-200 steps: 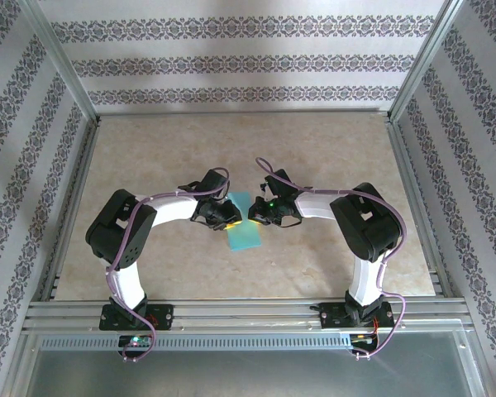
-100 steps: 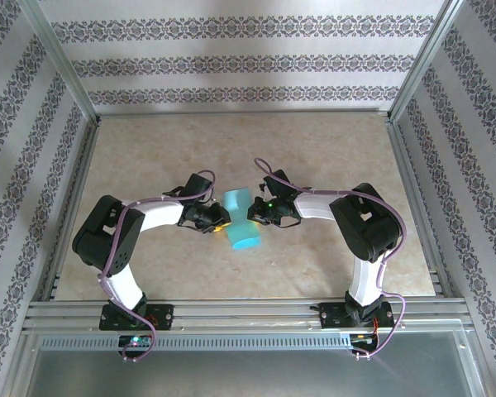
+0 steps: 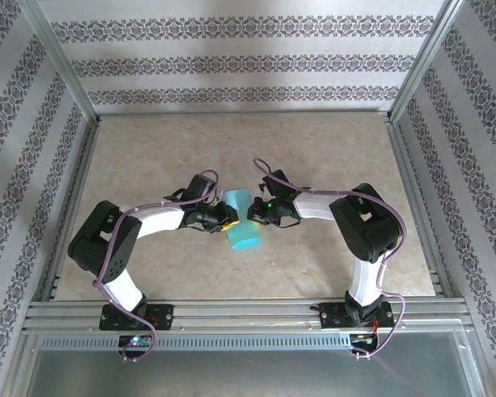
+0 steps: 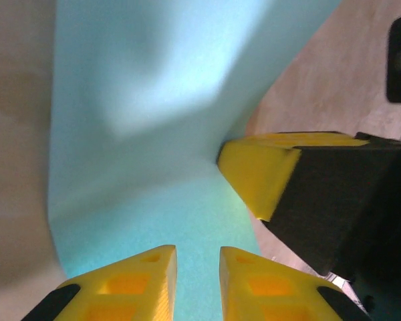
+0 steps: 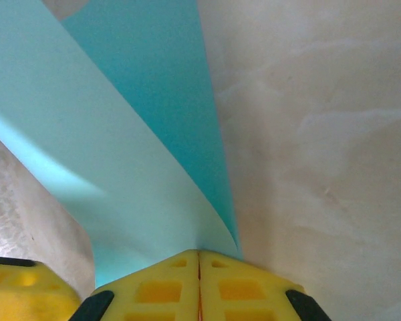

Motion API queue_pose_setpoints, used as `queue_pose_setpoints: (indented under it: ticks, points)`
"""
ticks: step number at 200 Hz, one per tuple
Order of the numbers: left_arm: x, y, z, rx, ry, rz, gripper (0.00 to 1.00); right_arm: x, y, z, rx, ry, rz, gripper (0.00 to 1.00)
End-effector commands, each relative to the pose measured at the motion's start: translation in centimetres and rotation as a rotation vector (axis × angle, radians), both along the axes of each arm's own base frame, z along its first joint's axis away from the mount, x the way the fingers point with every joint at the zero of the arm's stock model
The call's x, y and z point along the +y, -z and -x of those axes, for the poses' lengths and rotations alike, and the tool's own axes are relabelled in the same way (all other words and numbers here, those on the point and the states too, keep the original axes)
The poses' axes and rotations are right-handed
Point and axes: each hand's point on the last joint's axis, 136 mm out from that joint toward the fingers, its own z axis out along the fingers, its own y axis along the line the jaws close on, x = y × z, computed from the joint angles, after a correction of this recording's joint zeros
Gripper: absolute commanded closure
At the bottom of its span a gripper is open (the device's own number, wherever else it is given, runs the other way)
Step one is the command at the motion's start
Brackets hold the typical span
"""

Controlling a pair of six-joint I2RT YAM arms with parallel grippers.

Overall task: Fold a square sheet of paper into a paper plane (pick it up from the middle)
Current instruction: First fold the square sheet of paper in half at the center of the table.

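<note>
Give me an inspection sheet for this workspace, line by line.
Surface: beige marbled table, flat.
Job's things: square sheet of paper, teal, curled up between the grippers.
Clutter: nothing seen.
Grippers: right gripper shut on the sheet's edge; left gripper narrowly open, its fingers at the sheet.
Cables: purple cables run along both arms, off the paper.
Surroundings: patterned walls; aluminium frame rails.

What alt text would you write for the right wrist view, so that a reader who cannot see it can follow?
The right gripper has its yellow fingertips pressed together at the bottom centre, pinching the edge of the square sheet of paper, which is teal and curls upward and to the left. The pale marbled table lies on the right side.
</note>
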Motion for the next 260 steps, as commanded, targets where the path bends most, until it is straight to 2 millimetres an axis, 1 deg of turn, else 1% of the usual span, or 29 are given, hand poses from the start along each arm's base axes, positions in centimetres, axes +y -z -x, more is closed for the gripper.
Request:
queue_pose_setpoints:
  ticks: [1, 27, 70, 91, 104, 114, 125, 137, 147, 156, 167, 184, 215, 244, 260]
  points:
    - [-0.7, 1.3, 0.9, 0.048, -0.006, 0.037, 0.76, -5.8, 7.1, 4.6, 0.183, 0.045, 0.310, 0.92]
    - [0.2, 2.5, 2.0, 0.076, 0.006, -0.008, 0.78, -5.8, 7.1, 4.7, 0.185, 0.045, 0.313, 0.92]
    - [2.4, 5.0, 4.7, 0.126, 0.043, -0.113, 0.80, -5.9, 7.3, 4.7, 0.185, 0.045, 0.317, 0.92]
    - [3.2, 5.5, 5.9, 0.146, 0.058, -0.144, 0.80, -6.0, 7.3, 4.6, 0.185, 0.047, 0.321, 0.92]
    - [3.4, 4.9, 6.1, 0.138, 0.070, -0.156, 0.80, -6.0, 7.4, 4.7, 0.188, 0.047, 0.323, 0.92]
    - [3.3, 3.8, 5.7, 0.113, 0.074, -0.153, 0.80, -6.0, 7.3, 4.7, 0.187, 0.047, 0.322, 0.92]
    - [2.9, 2.3, 4.9, 0.071, 0.073, -0.136, 0.80, -6.0, 7.4, 4.7, 0.188, 0.047, 0.323, 0.92]
    - [2.0, 0.4, 3.7, 0.022, 0.064, -0.095, 0.80, -6.0, 7.4, 4.7, 0.188, 0.045, 0.323, 0.92]
    - [1.1, -0.6, 2.9, -0.007, 0.055, -0.058, 0.80, -6.0, 7.4, 4.7, 0.187, 0.046, 0.324, 0.92]
    - [0.1, -1.1, 2.5, -0.023, 0.050, -0.027, 0.80, -6.0, 7.5, 4.7, 0.189, 0.047, 0.326, 0.92]
    - [-0.9, -1.1, 2.3, -0.029, 0.053, -0.008, 0.80, -6.0, 7.5, 4.7, 0.189, 0.049, 0.324, 0.92]
    - [-1.5, 0.2, 2.4, 0.001, 0.060, -0.026, 0.80, -6.0, 7.6, 4.7, 0.190, 0.052, 0.325, 0.92]
    - [-1.3, 2.3, 3.4, 0.053, 0.072, -0.054, 0.80, -6.0, 7.7, 4.7, 0.192, 0.051, 0.325, 0.92]
    - [-0.2, 3.8, 5.2, 0.091, 0.077, -0.078, 0.81, -6.1, 7.9, 4.9, 0.197, 0.050, 0.328, 0.92]
    - [0.8, 4.9, 6.9, 0.132, 0.091, -0.103, 0.80, -6.1, 7.9, 4.9, 0.198, 0.048, 0.327, 0.92]
